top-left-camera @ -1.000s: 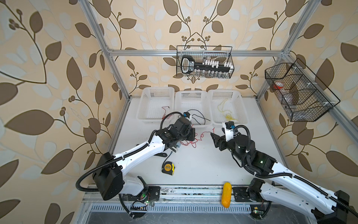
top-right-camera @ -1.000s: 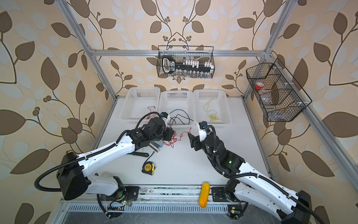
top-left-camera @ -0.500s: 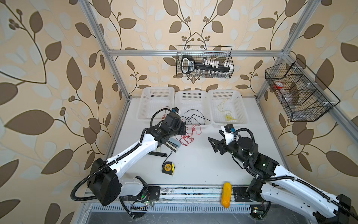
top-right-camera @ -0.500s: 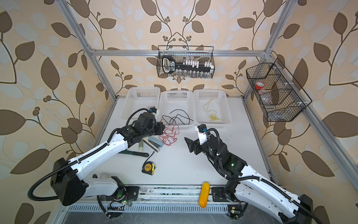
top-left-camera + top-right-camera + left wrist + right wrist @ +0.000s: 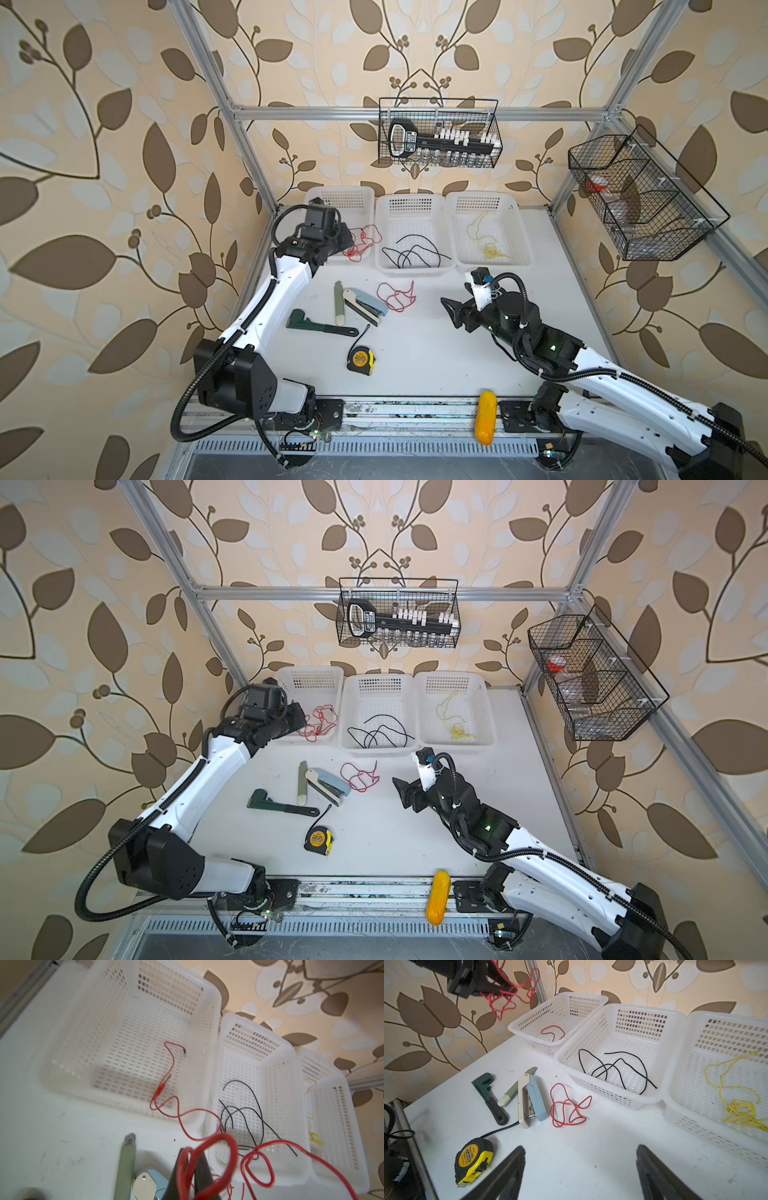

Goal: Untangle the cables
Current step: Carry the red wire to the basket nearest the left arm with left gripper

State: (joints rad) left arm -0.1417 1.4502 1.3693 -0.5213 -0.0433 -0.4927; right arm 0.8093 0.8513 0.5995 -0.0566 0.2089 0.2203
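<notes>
Left gripper [image 5: 348,245] sits mid-left in both top views, jaws pinched tight on the held red cable [image 5: 362,244]. The cable dangles off the tips in loops, raised off the counter [image 5: 415,357] and over the left basket [image 5: 338,193]. A second red cable [image 5: 552,1031] lies inside that basket, apart from the gripper. Middle basket [image 5: 411,199] holds the black cables [image 5: 411,254].

Below it, at frame center, the loose red cable [image 5: 397,297] lies on bare counter just right of the stapler [image 5: 368,305]. It is well apart from the left gripper and near the right gripper [image 5: 449,312], not touching.

Right gripper jaws are spread wide with nothing between them, tips pointing toward the loose red cable. Right basket [image 5: 486,198], upper right of center, holds the yellow cable [image 5: 490,249], apart from both grippers.
</notes>
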